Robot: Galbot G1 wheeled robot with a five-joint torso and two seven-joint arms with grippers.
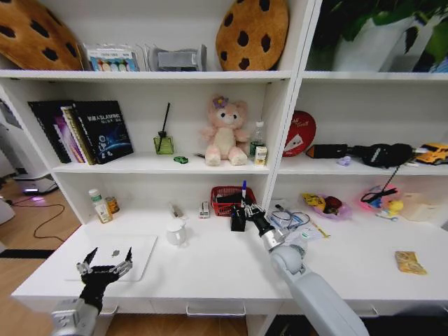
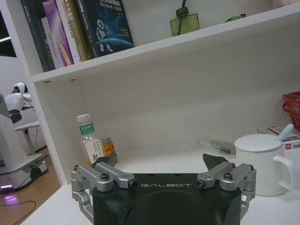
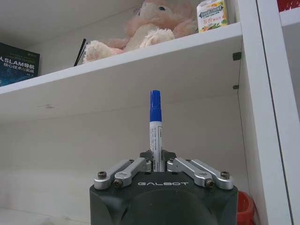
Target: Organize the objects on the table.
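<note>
My right gripper [image 1: 246, 208] is shut on a white pen with a blue cap [image 1: 243, 189], held upright above a black pen holder [image 1: 238, 220] at the back of the white table [image 1: 224, 273]. In the right wrist view the pen [image 3: 156, 133] stands straight up from the right gripper [image 3: 157, 160]. My left gripper [image 1: 105, 264] hangs open over the silver laptop [image 1: 143, 252] at the table's front left. The left wrist view shows the left gripper [image 2: 161, 161] with nothing between its fingers, facing a clear bottle with a green label [image 2: 90, 140]. A yellow snack packet [image 1: 410, 262] lies at the right.
A white mug [image 1: 176, 233] stands mid-table and a red basket [image 1: 231, 198] sits behind the pen holder. Cables and small clutter [image 1: 294, 220] lie right of my right arm. Shelves above hold books [image 1: 84, 131], a pink teddy bear [image 1: 225, 131] and cookie cushions [image 1: 253, 31].
</note>
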